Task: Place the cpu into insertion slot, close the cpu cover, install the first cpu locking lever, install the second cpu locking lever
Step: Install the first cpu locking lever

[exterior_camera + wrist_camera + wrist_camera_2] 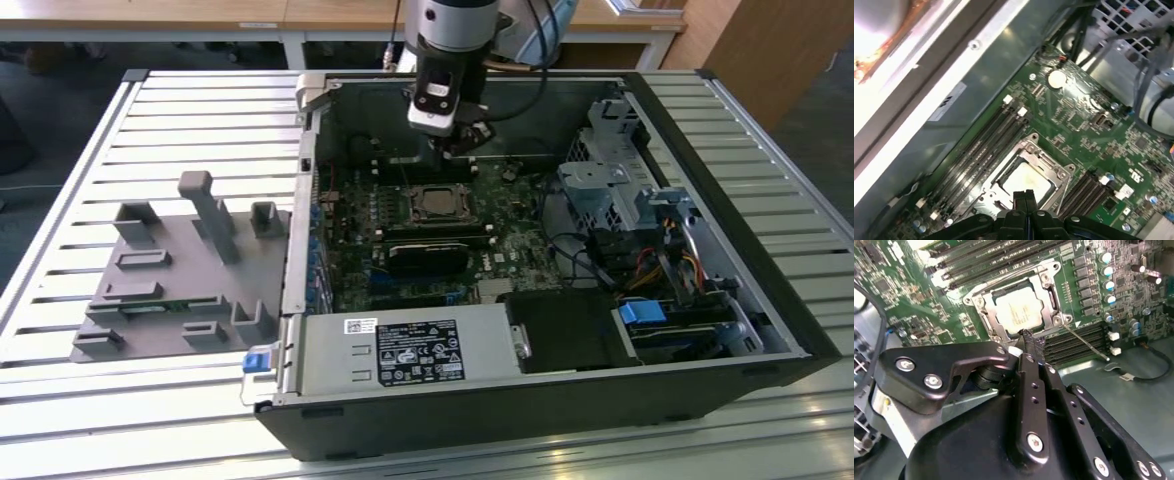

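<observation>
In the exterior view, a black open computer case (534,410) lies on a pale slatted metal desk (134,400), with a grey moulded parts fixture (174,270) on the exterior view's left. The arm's black hand (454,140) hangs in the upper middle of the frame. Just below it is the small square insertion slot (412,205) in the green circuit board (514,265). The flat silver-grey cpu (434,205) sits in that slot.

In the second wrist view, the hand's fingers are pressed together and hold nothing. Their tips are at the near edge of the thin silvery cpu cover (985,315), which appears folded down around the chip. A thin metal locking lever (1085,342) juts out from one corner of the socket, apparently unlatched.

In the first wrist view, the narrow tips hover over the chip's near edge.

Judging by this, placing the chip and closing the cover look done, and the lever work is in hand. Seating a lever calls for pressing the thin rod down and sideways under its catch, while keeping the tips off the chip.
</observation>
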Robot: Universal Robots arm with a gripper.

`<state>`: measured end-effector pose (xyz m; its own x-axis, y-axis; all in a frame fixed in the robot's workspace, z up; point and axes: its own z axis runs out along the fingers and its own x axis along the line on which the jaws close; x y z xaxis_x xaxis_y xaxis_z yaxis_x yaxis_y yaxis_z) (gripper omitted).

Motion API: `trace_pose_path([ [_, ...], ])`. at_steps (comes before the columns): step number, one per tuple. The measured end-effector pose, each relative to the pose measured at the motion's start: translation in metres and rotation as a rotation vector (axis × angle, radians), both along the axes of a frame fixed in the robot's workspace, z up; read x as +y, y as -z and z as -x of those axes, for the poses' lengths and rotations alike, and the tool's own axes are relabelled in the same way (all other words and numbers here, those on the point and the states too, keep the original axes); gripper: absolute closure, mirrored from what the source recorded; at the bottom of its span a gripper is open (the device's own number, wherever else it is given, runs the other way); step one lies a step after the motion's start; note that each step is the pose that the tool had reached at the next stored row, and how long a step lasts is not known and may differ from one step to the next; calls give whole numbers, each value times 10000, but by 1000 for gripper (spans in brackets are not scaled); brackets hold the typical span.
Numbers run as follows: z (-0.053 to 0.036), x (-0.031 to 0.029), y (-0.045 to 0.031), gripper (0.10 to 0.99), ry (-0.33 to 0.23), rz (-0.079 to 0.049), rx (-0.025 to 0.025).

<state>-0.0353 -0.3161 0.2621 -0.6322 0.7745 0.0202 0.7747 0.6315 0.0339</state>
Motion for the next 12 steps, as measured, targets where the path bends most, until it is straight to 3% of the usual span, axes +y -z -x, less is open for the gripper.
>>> trace_pose_path([
  [3, 0, 0, 0, 969, -281, -172, 36],
  [12, 0, 0, 14, 969, -1914, -170, 50],
])
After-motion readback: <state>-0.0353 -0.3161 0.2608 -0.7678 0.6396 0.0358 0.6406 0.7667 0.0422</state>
